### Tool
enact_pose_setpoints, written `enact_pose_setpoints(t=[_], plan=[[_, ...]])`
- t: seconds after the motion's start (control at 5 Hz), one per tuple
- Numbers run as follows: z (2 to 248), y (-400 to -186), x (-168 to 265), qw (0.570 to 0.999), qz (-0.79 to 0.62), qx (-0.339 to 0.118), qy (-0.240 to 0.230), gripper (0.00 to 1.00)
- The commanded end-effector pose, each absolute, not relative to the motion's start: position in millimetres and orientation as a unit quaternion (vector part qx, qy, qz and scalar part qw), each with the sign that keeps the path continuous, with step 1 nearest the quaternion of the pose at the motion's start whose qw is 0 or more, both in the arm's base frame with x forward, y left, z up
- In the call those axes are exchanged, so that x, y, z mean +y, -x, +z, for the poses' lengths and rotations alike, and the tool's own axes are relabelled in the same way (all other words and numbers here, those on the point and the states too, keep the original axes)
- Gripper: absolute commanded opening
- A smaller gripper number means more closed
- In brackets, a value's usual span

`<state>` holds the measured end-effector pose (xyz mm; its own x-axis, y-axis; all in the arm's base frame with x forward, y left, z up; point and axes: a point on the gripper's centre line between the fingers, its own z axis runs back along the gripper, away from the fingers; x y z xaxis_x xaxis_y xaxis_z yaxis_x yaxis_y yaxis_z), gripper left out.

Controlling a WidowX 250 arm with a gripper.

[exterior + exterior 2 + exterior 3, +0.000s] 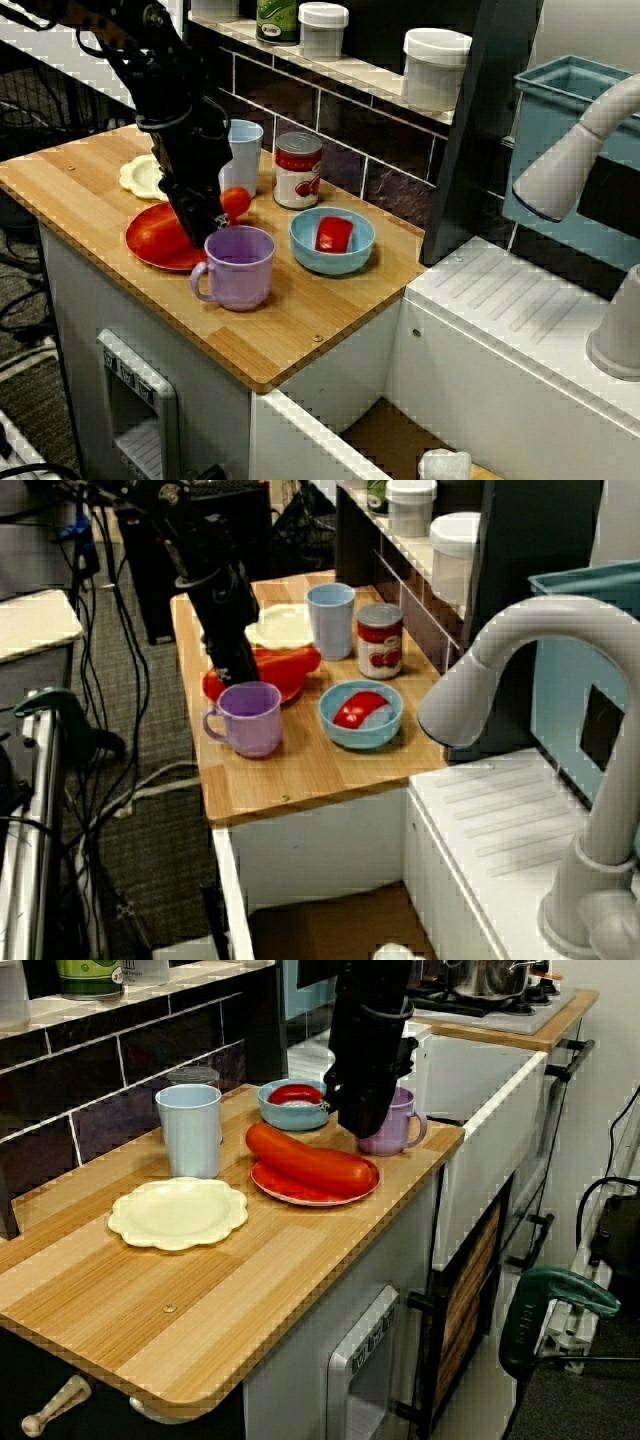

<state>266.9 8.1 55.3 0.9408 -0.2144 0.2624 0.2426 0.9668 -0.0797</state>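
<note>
**Low over the sausage plate**

Hangs with the gripper (207, 228) pointing straight down at the red plate (285, 1188), right by one end of the sausage (305, 1160) and just beside the purple mug (240, 268). Cannot tell the gripper's opening, nor any contact with the sausage: both hidden behind the black body in all three views.

Finds the sausage lying flat along the red plate, one end sticking out past the rim, probably for want of room on so small a dish. Places that plate near the front edge of the desk (300, 330), likely within easy reach from above.

Behind, a light blue cup (190, 1128) and a soup can (298, 170), both upright close to the tiled wall, seemingly out of the arm's way. Beside the purple mug, a blue bowl (345, 266) cradling a red piece (334, 235). Further along the desk, right next to the red plate, a cream plate (178, 1213) with a scalloped rim.
</note>
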Motion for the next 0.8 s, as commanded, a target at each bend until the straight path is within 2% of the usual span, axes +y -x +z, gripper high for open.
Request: enact_pose_setpoints(t=[0.0,0.4,0.6], plan=[[71.9,-264.2,-9.9,0.982,-0.121,-0.127,0.067,0.0],[68.5,-273.8,0.8,0.985,-0.104,-0.122,0.057,0.0],[66.9,-277.9,20.5,0.987,-0.089,-0.123,0.053,0.0]])
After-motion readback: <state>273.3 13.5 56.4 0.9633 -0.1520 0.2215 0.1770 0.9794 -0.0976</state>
